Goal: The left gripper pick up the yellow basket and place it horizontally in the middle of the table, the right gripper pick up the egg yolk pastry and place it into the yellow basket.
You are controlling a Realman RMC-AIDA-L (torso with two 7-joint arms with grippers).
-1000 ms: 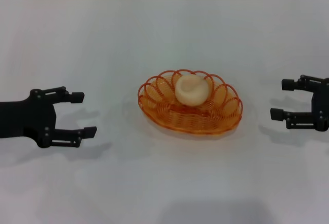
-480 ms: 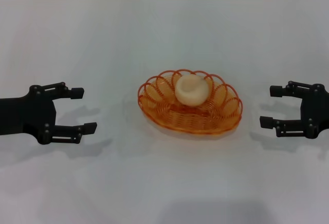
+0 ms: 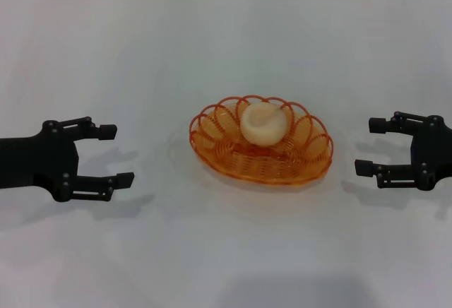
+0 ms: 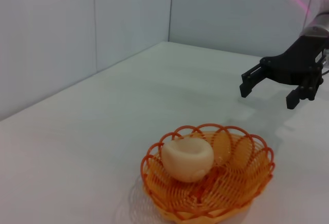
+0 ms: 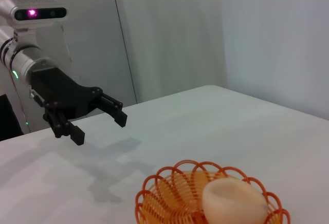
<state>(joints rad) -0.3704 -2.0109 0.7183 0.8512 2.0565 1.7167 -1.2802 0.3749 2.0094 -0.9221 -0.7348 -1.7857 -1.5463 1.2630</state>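
Right claw (image 3: 363, 146) nearer basket (image 3: 261, 150) rim

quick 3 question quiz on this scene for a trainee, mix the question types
1. True or false: the egg yolk pastry lies inside the yellow basket.
2. Which gripper holds something? A) left gripper B) right gripper C) neither
3. Fill in: the basket rests on the white ____.

Key: 1 true. 2 C: both are open and empty, one on each side of the basket and apart from it. 3 table.
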